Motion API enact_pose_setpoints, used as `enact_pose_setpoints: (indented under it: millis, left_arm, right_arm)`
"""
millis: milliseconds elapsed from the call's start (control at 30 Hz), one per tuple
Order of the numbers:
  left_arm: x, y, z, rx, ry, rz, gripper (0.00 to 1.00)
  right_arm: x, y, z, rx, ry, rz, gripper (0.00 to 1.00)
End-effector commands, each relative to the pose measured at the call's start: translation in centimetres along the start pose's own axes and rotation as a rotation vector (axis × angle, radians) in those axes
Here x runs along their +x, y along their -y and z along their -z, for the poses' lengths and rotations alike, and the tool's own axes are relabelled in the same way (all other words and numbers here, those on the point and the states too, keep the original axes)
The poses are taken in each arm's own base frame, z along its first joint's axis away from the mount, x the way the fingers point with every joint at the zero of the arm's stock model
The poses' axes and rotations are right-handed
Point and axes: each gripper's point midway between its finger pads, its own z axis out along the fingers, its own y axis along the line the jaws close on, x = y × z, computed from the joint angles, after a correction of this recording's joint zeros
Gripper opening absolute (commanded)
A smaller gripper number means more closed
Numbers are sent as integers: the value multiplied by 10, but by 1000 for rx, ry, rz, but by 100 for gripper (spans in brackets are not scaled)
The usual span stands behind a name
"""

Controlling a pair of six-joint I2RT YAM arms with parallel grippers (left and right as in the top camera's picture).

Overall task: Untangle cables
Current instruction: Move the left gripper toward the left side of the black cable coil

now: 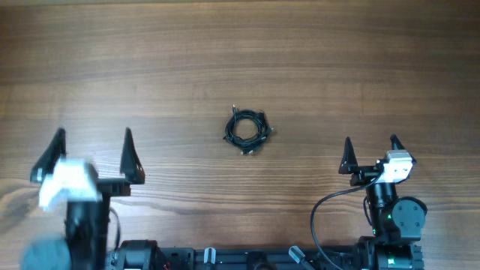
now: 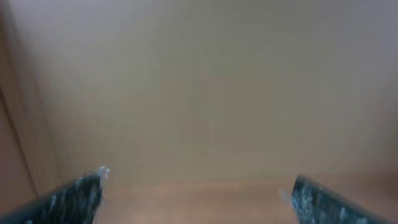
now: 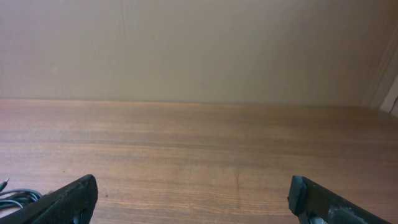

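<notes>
The cables [image 1: 247, 130] lie as a small coiled bundle of thin black wires with small plug ends near the middle of the wooden table. A bit of the bundle shows at the lower left edge of the right wrist view [image 3: 12, 198]. My left gripper [image 1: 94, 144] is open and empty at the near left, well left of the bundle. Its view is blurred and shows mostly the pale wall, with a strip of table and the two fingertips [image 2: 198, 186] at the bottom. My right gripper [image 1: 370, 149] is open and empty at the near right, its fingertips [image 3: 193, 193] wide apart above bare wood.
The wooden table [image 1: 240, 67] fills the overhead view. A thicker black arm cable [image 1: 324, 206] curves by the right arm's base. A pale wall [image 3: 199, 50] stands beyond the table's far edge.
</notes>
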Motion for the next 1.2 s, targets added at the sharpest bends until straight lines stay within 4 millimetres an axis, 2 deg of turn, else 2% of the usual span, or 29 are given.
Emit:
enact_pose_setpoints:
  millis: [0, 33, 67, 133, 167, 200, 267, 400, 500, 600, 667, 700, 800, 833, 867, 900, 933, 1033, 1067, 1100, 1133, 1167]
  left_arm:
    - [25, -9, -50, -52, -393, -40, 100]
    - [37, 8, -64, 46, -507, -29, 100]
    - [52, 35, -78, 195, -619, 10, 100]
    - [70, 53, -95, 284, -699, 67, 100]
    - [89, 71, -104, 375, -773, 116, 100]
    - [112, 78, -114, 403, -850, 139, 100]
    - [135, 80, -125, 374, -933, 204, 100]
    - [163, 83, -141, 229, -1053, 470, 100]
    - [176, 85, -137, 154, -1129, 584, 100]
    - [194, 93, -122, 103, -1249, 640, 100]
    - [203, 110, -104, 139, -1358, 642, 100]
    - [208, 123, -88, 168, -1433, 639, 100]
    - [226, 147, -58, 211, -1540, 565, 100]
    - [233, 152, -53, 191, -1559, 571, 100]
    - [242, 149, -49, 99, -1580, 603, 100]
    - [250, 143, -47, -4, -1588, 628, 100]
    - [254, 140, -48, -33, -1582, 629, 100]
    - [263, 141, -60, -16, -1528, 632, 100]
    - [265, 143, -62, -8, -1520, 636, 100]
    - [266, 144, -65, -3, -1514, 639, 100]
    - [266, 147, -66, 14, -1513, 649, 100]
    - [266, 150, -66, 24, -1519, 653, 100]
  right_arm:
    - [-2, 1, 0, 6, 6, -12, 100]
    - [-2, 1, 0, 6, 6, -12, 100]
    - [-2, 1, 0, 6, 6, -12, 100]
    - [-2, 1, 0, 6, 6, -12, 100]
    - [-2, 1, 0, 6, 6, -12, 100]
    - [-2, 1, 0, 6, 6, -12, 100]
    - [-2, 1, 0, 6, 6, -12, 100]
    - [-2, 1, 0, 6, 6, -12, 100]
    - [-2, 1, 0, 6, 6, -12, 100]
    - [-2, 1, 0, 6, 6, -12, 100]
    - [-2, 1, 0, 6, 6, -12, 100]
    - [-2, 1, 0, 6, 6, -11, 100]
    - [-2, 1, 0, 6, 6, -12, 100]
    - [-2, 1, 0, 6, 6, -12, 100]
    - [-2, 1, 0, 6, 6, -12, 100]
    - [-2, 1, 0, 6, 6, -12, 100]
    - [-2, 1, 0, 6, 6, -12, 100]
    - [-6, 3, 0, 22, 25, -15, 100]
    - [-7, -5, 0, -25, 28, -55, 100]
    - [-6, -16, 1, -93, 19, -125, 100]
    - [-6, -38, 4, -222, -9, -320, 100]
    - [-8, -47, 7, -278, -36, -484, 100]
